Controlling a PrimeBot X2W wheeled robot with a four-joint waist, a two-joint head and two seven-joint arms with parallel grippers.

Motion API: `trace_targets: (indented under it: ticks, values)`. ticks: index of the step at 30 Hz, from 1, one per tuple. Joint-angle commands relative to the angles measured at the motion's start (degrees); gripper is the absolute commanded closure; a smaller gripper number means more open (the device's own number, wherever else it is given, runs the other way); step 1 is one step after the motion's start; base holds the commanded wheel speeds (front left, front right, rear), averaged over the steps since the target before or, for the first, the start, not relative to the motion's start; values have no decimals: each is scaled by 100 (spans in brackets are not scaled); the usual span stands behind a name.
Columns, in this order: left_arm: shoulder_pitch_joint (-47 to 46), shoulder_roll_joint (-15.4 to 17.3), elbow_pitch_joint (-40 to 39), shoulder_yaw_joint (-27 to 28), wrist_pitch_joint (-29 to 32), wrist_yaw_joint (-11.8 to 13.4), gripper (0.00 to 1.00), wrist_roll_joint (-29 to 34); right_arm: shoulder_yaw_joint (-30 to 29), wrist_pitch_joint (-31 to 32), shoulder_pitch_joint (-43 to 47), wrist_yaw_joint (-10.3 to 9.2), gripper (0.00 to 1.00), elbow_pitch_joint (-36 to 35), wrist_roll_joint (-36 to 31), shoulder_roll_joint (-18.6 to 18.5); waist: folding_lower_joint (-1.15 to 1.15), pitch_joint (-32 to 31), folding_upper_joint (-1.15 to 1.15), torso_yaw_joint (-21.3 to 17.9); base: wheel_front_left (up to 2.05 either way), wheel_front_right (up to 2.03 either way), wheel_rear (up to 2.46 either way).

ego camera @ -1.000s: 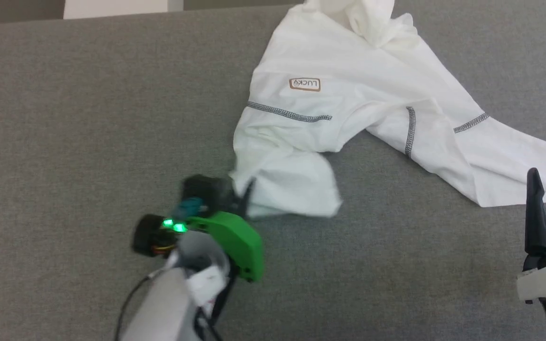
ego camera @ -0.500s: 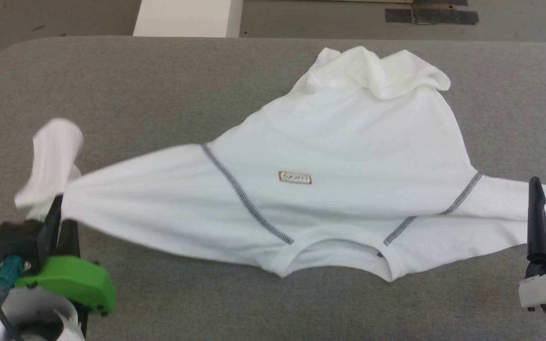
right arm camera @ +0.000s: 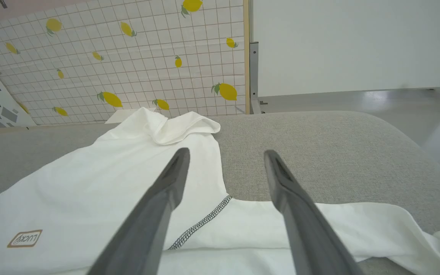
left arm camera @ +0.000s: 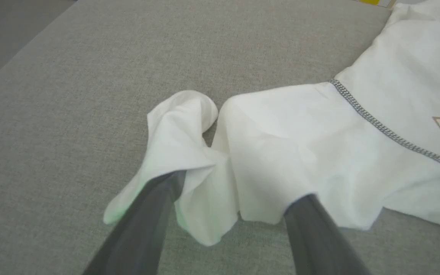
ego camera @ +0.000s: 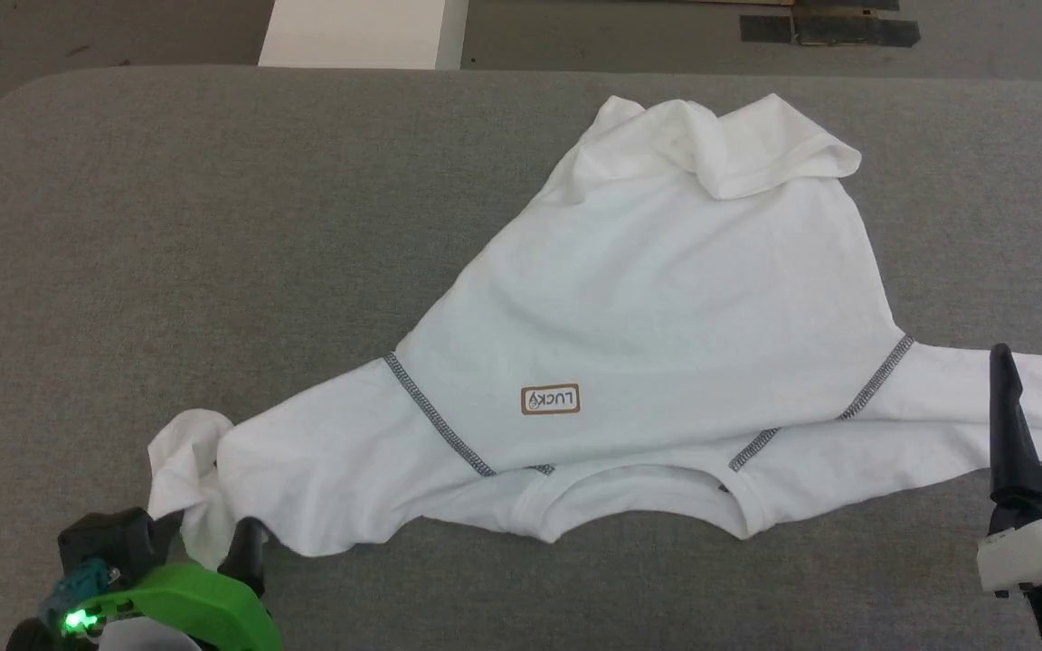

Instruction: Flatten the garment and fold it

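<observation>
Shirt: a white shirt (ego camera: pixel 666 298) is spread on the grey bench (ego camera: pixel 213 226), with the collar at the near side and the hem bunched at the far side.
Writing: "LUCKY" is read on a brown-bordered patch (ego camera: pixel 550 400) on the chest.
Seams: grey zigzag stitching (ego camera: pixel 435 416) is seen at both shoulders.
Left hand (left arm camera: pixel 243 187): the fingers are spread wide and the crumpled sleeve end is draped loosely across the tips, not pinched.
Right hand (ego camera: pixel 1039 362): the fingers are held wide apart over the other sleeve and nothing is held.

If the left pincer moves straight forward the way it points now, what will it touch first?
Most likely the crumpled sleeve of the shirt, lying right at the tips of the open left pincer; how high it is above the cloth is unclear.
</observation>
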Motion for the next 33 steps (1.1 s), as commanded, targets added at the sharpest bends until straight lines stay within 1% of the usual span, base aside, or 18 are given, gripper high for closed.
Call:
trace_targets:
  ticks: [1, 3, 6, 8, 10, 11, 12, 14, 17, 19, 23, 27, 30, 31, 32, 33]
  values:
    - [-172, 12, -165, 48, -62, -81, 0, -112, -6, 25, 41, -9, 0, -15, -14, 3, 0, -10, 0, -22, 0, 0, 0]
    - [-269, 27, -560, 94, -51, -142, 0, -230, 0, 43, 52, -9, 0, -30, -4, 3, 0, 5, 0, -44, 0, 0, 0]
    - [-546, 205, -1100, 66, 133, -254, 0, -227, 22, 52, 40, -9, 0, -63, 28, 3, 0, 83, 0, -87, 0, 0, 0]
    - [-849, 339, -1301, 7, 266, -328, 0, -152, 45, 46, 11, -9, 0, -85, 43, 3, 0, 172, 0, -125, 0, 0, 0]
    - [-1211, 398, -1325, -131, 410, -420, 0, -106, 73, 39, -34, -9, 0, -109, 48, 3, 0, 288, 0, -171, 0, 0, 0]
    - [-1613, 485, -1213, -375, 511, -556, 0, 86, 102, 41, -88, -9, 0, -126, 37, 3, 0, 409, 0, -227, 0, 0, 0]
    - [-1805, 444, -1130, -491, 520, -608, 0, 115, 106, 40, -113, -9, 0, -133, 32, 3, 0, 461, 0, -247, 0, 0, 0]
    - [-2213, 442, -829, -824, 600, -798, 0, 279, 122, 44, -173, -9, 0, -150, 12, 3, 0, 587, 0, -306, 0, 0, 0]
    - [-2806, 387, -214, -1301, 766, -1140, 0, 376, 162, 56, -273, -9, 0, -182, -9, 3, 0, 797, 0, -411, 0, 0, 0]
    - [-3144, 358, 206, -1538, 877, -1285, 0, 376, 195, 66, -331, -9, 0, -198, -13, 3, 0, 927, 0, -487, 0, 0, 0]
    - [-3704, 364, 1020, -1821, 976, -1433, 0, 301, 210, 64, -407, -9, 0, -213, -12, 3, 0, 1145, 0, -608, 0, 0, 0]
    - [-4065, 458, 1751, -2003, 1022, -1482, 0, 315, 253, 35, -455, -9, 0, -212, 13, 3, 0, 1307, 0, -704, 0, 0, 0]
    - [-4229, 466, 2206, -2179, 1106, -1507, 0, 239, 258, 8, -476, -9, 0, -198, 22, 3, 0, 1364, 0, -727, 0, 0, 0]
    - [-4314, 508, 2336, -2274, 1117, -1514, 69, 266, 268, 6, -488, -9, 0, -190, 24, 3, 0, 1376, 0, -739, 0, 0, 0]
    - [-4378, 522, 2413, -2311, 1086, -1517, 100, 257, 277, 7, -500, -9, 0, -184, 37, 3, 0, 1383, 0, -749, 0, 0, 0]
    - [-4451, 528, 2493, -2346, 1082, -1521, 100, 209, 283, 8, -517, -9, 0, -180, 54, 3, 0, 1388, 0, -761, 0, 0, 0]
